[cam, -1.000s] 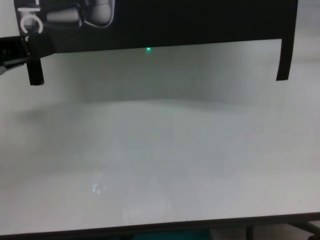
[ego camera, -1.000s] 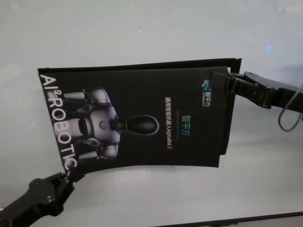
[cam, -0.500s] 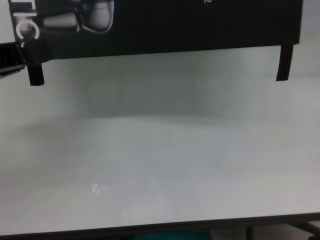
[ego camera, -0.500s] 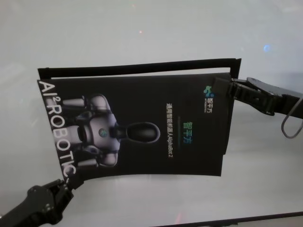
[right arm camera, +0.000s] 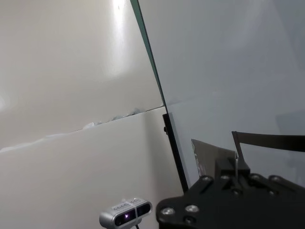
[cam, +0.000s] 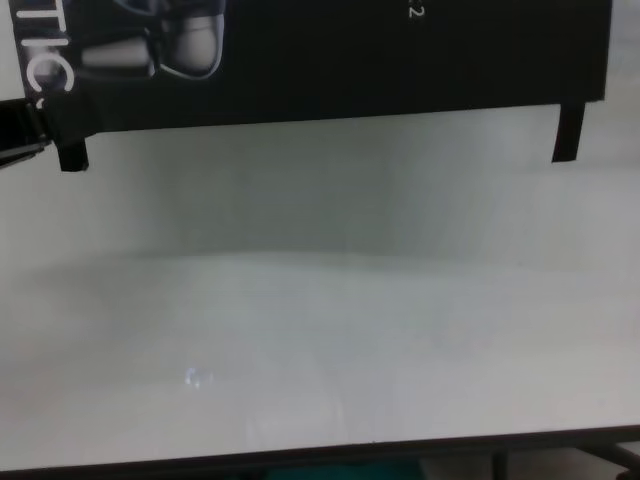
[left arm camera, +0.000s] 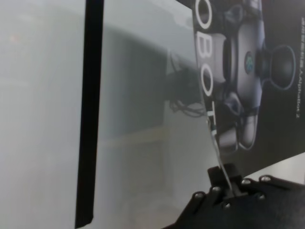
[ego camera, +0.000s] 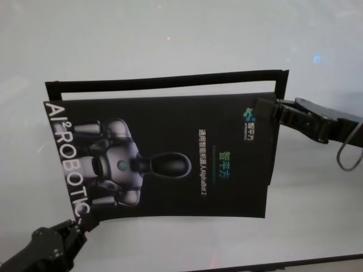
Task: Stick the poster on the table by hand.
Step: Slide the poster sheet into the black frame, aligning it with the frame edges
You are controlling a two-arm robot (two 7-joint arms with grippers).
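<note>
Since a second ago the poster [ego camera: 164, 156] has slid nearer the robot, baring more of the black frame strip [ego camera: 164, 82] on its far side.

In the head view you see the poster held above the white table [ego camera: 170, 28], the left gripper [ego camera: 79, 218] pinching its near left corner by the big white letters and the right gripper [ego camera: 266, 109] clamped on its far right corner beside the small logo.

In the left wrist view your left gripper's fingers [left arm camera: 228, 183] are closed on the poster's thin edge just below the grey-white robot picture, with a black strip [left arm camera: 90, 114] well apart from the poster.

In the right wrist view the right gripper's fingertips [right arm camera: 232, 169] nip the poster's corner edge.

In the chest view the poster's lower edge hangs clear above the table, short black strips [cam: 568, 132] dropping at each end.
</note>
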